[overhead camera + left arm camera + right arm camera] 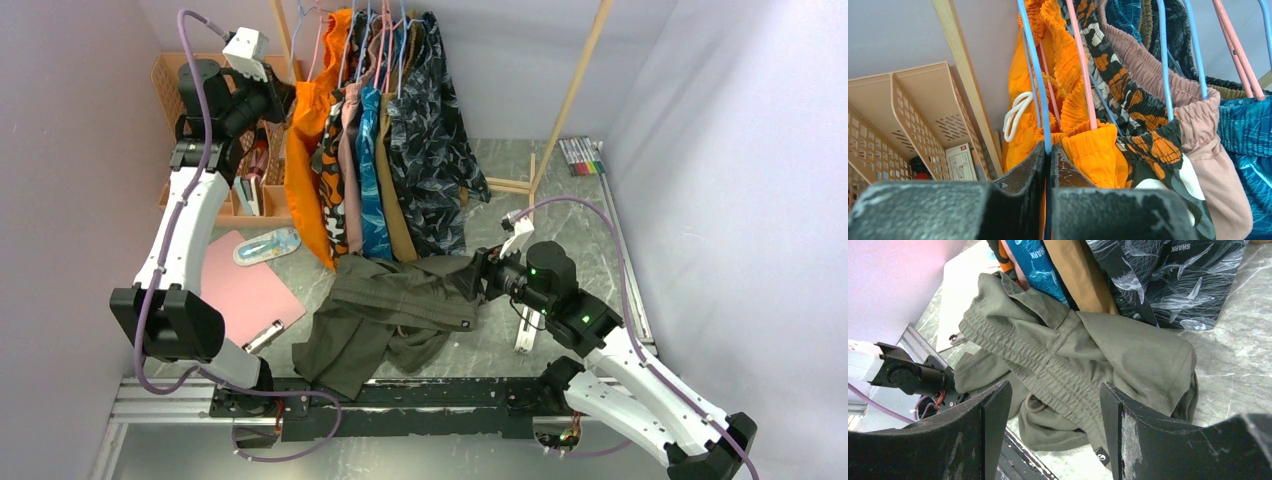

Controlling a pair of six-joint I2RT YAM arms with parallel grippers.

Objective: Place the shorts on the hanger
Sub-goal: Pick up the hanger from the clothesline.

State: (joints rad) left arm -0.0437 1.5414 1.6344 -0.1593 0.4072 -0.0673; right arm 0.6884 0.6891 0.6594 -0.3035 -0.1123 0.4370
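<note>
Left tool [1047,152] clamped, right tool [1053,395] spread

Pale lavender walls [720,150], grey marbled tabletop [570,225]

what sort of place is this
Probably a robot lab cell set up as a mock wardrobe: two arms bolted to a rail at a table edge, garments hung on a wooden rack, plain walls.

The olive-green shorts [395,310] lie crumpled on the table below the hanging clothes, with the ribbed elastic waistband running diagonally across the top and a drawstring loop showing beneath it. The thin light-blue hanger [1039,95] hangs beside the orange garment, its wire pinched between the left gripper's [1049,150] closed fingers.
</note>
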